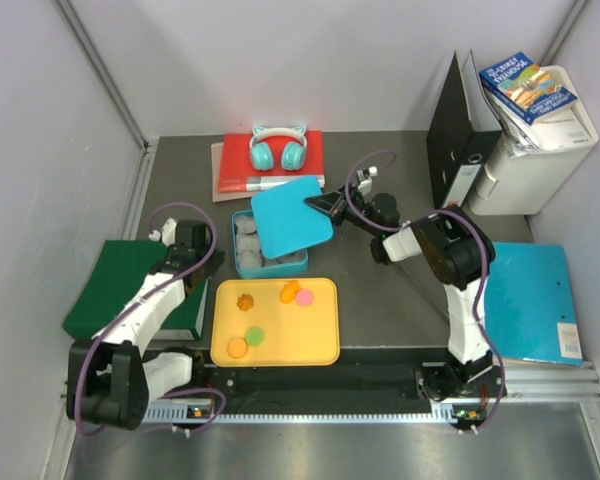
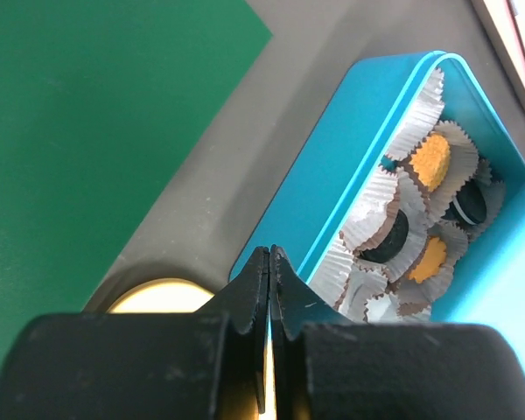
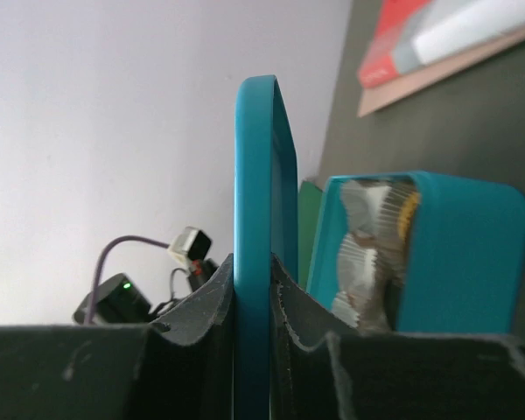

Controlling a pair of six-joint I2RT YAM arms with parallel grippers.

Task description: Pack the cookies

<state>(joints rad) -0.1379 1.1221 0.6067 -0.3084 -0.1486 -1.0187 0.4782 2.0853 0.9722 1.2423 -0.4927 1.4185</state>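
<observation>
Feed from the left wrist shows my left pincer (image 2: pixel 269 258) fully closed, its two fingers pressed flat together with nothing between them, above the dark tabletop (image 2: pixel 271 114). Just past its tips on the right I see the teal tin (image 2: pixel 332 201), lined with crinkled grey paper cups (image 2: pixel 367 214). Four cookies (image 2: pixel 431 162) sit in cups there, two orange and two black. A corner of the yellow tray (image 2: pixel 153 297) peeks out beneath the fingers, and the green folder (image 2: pixel 96 105) fills the left. On the right wrist feed, my right pincer (image 3: pixel 252 293) is clamped on the teal lid (image 3: pixel 261 175), which I see edge-on, upright between the fingers. The tin lies beyond it to the right, with cups showing inside. From the top camera, the lid hangs tilted over the tin's far right part, gripped at its right edge, and the cups along the tin's left and near sides show uncovered. The tray lies just in front of the tin; I cannot tell whether they touch. On it lie five loose cookies: a scalloped orange cookie (image 1: pixel 245 301) at the back left, a plain orange cookie (image 1: pixel 289 293) touching a pink cookie (image 1: pixel 304 297) at the back middle, and a green cookie (image 1: pixel 254 335) beside a second plain orange cookie (image 1: pixel 238 347) at the front left. The left pincer sits by the tray's back left corner, at the folder's edge.
</observation>
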